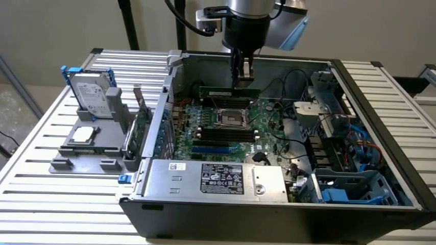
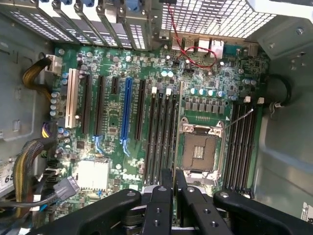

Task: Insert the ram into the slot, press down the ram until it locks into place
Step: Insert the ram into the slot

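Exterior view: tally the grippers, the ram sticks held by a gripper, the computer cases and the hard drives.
gripper: 1
ram, held in the gripper: 1
computer case: 1
hard drive: 1
Total: 4

Plain beige wall (image 1: 61,25) across the back, evenly and softly lit, with two black upright poles (image 1: 127,23) standing in front of it near the middle. The table (image 1: 34,168) is ribbed silver metal, its slats spreading out to both sides of the exterior view. Past the table's edge on the exterior view's left is grey speckled floor (image 1: 20,109), a slanted metal bar (image 1: 15,76) above it and a thin black cable (image 1: 7,138) lying on it.
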Controlling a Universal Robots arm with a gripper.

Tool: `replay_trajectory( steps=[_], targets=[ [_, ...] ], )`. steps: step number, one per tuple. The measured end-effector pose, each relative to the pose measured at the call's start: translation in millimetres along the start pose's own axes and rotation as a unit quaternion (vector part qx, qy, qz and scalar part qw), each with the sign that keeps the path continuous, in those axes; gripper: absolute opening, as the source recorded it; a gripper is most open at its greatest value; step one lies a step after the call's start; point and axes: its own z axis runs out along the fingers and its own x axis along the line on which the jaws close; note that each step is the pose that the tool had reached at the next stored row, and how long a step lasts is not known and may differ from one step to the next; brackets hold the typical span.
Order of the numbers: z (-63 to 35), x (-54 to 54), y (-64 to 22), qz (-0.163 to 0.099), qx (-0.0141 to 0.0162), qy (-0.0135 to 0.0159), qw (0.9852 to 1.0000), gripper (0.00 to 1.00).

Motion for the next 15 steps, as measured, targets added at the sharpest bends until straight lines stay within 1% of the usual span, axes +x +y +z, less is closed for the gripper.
replay_trajectory(
  steps=[3, 10, 12, 15],
  targets=[
    [5.5, -2.3, -0.2, 0.001, 0.0000, 0.0005, 1.0000, 0.14],
    [17.9, -2.8, -2.3, 0.001, -0.0003, 0.0046, 1.0000, 0.14],
    [20.6, -2.6, -4.1, 0.002, -0.0005, 0.0062, 1.0000, 0.14],
    [23.7, -2.4, -6.0, 0.003, -0.0008, 0.0103, 0.9999, 0.14]
  ],
)
